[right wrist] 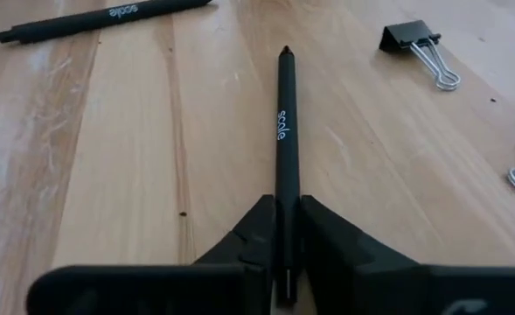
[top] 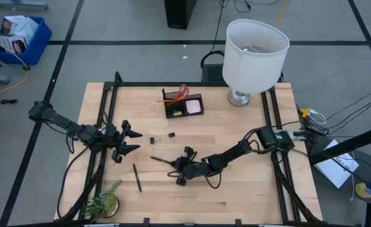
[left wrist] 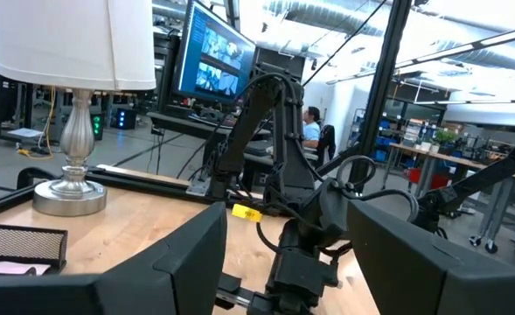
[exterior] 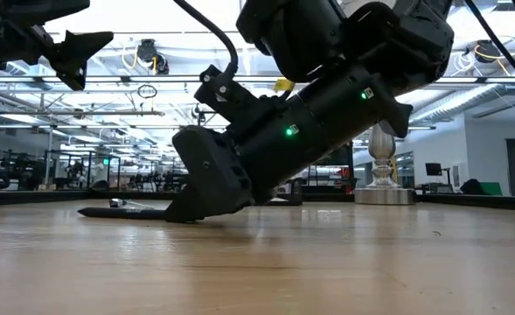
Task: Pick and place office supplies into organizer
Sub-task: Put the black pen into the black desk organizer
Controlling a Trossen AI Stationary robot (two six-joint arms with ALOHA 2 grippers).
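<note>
Pen (right wrist: 287, 149) lies flat on the table (top: 235, 132), its near end pinched between the lowered right gripper (right wrist: 285, 254) fingers; left gripper (top: 132, 141) hovers spread apart, well left of the organizer (top: 184, 106).

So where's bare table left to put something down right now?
Free: the strip between the organizer and the table's left rail, and the front right corner. Crowded: mid-table, where the right gripper is shut on a pen, near another pen, two clips and the open left gripper.
</note>
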